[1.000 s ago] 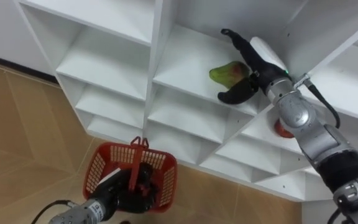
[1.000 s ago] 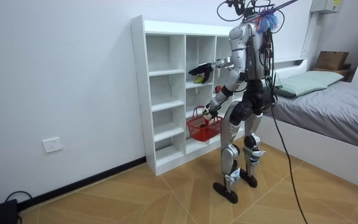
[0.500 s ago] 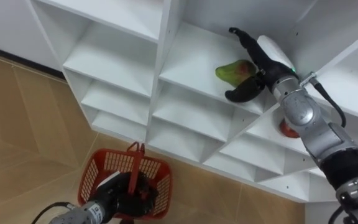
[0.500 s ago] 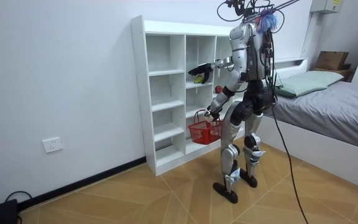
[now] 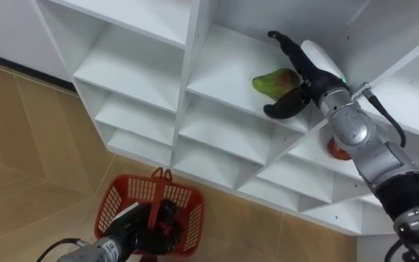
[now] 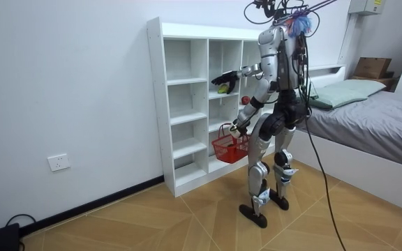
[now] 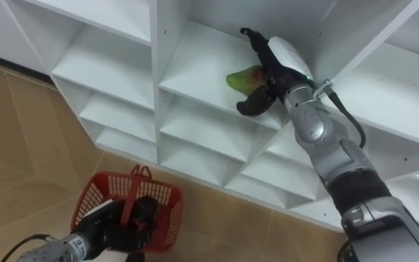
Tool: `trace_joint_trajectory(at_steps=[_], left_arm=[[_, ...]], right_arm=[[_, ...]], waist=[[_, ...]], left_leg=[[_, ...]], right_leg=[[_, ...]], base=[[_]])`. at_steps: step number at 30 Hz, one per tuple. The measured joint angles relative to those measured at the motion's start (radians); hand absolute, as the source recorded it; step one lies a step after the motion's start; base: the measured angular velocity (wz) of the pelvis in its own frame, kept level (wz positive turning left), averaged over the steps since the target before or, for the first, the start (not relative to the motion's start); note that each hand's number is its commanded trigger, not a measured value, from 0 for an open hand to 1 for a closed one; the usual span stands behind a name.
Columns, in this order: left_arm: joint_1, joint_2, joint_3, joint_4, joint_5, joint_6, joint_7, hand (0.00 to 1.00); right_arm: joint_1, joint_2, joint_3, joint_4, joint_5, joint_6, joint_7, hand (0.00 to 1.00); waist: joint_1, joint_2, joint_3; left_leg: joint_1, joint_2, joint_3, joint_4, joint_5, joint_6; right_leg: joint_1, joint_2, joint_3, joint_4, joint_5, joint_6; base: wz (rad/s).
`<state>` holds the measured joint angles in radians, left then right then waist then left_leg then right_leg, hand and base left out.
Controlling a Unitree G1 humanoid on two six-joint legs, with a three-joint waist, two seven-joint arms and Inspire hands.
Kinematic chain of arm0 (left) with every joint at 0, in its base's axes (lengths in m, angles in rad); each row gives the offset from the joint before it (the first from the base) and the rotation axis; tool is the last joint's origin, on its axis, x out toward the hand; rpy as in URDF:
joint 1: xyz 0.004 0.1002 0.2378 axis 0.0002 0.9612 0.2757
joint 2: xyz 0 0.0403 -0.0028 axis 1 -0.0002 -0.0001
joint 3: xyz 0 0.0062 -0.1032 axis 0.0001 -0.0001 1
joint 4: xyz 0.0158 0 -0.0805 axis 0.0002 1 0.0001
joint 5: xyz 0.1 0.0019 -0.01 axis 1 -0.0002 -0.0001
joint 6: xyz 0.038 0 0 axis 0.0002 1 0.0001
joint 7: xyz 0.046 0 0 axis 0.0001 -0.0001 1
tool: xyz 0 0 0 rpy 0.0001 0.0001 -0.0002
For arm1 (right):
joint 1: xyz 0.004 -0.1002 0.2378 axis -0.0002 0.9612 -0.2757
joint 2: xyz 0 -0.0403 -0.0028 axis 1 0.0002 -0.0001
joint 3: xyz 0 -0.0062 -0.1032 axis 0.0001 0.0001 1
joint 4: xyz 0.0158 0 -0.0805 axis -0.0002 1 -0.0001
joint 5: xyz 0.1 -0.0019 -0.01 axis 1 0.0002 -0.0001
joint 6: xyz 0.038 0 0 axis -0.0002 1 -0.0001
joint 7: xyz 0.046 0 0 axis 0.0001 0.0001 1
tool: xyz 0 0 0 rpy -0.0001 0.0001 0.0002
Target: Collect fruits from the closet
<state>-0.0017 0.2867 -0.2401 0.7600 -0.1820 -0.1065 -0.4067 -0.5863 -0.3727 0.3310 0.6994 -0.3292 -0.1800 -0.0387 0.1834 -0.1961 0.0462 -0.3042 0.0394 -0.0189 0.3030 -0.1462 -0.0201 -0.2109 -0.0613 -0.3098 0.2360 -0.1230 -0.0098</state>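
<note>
- Left eye view: the right hand (image 5: 305, 75) reaches into a middle compartment of the white closet (image 5: 195, 44). Its fingers are spread apart, the long ones above and the thumb below a green fruit (image 5: 270, 82) with a red blush.
- The fruit lies on that shelf between thumb and fingers. The hand brackets it but is not clamped on it, likely so that it can close around the fruit and lift it out.
- 1 compartment lower and to the right, a red fruit (image 5: 334, 151) sits on its shelf, partly hidden by the forearm.
- The left hand (image 5: 148, 227) is curled round the handle of a red basket (image 5: 115, 204), which hangs low in front of the closet, probably kept ready below the shelves to take the fruit.
- Whether the basket holds anything cannot be told, because the hand covers much of its inside.
</note>
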Motion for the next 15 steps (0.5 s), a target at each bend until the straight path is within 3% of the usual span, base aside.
trace_joint_trajectory(at_steps=[15], left_arm=[[-0.001, 0.000, -0.001, -0.007, -0.001, 0.033, -0.001, 1.00]], right_arm=[[-0.015, -0.013, 0.003, 0.097, 0.054, 0.007, 0.098, 0.00]], waist=[[0.023, 0.000, 0.0008]], left_leg=[[0.016, 0.000, 0.000, 0.004, 0.003, 0.002]], right_leg=[[0.020, -0.002, -0.006, 0.001, 0.002, -0.002]], base=[[0.01]])
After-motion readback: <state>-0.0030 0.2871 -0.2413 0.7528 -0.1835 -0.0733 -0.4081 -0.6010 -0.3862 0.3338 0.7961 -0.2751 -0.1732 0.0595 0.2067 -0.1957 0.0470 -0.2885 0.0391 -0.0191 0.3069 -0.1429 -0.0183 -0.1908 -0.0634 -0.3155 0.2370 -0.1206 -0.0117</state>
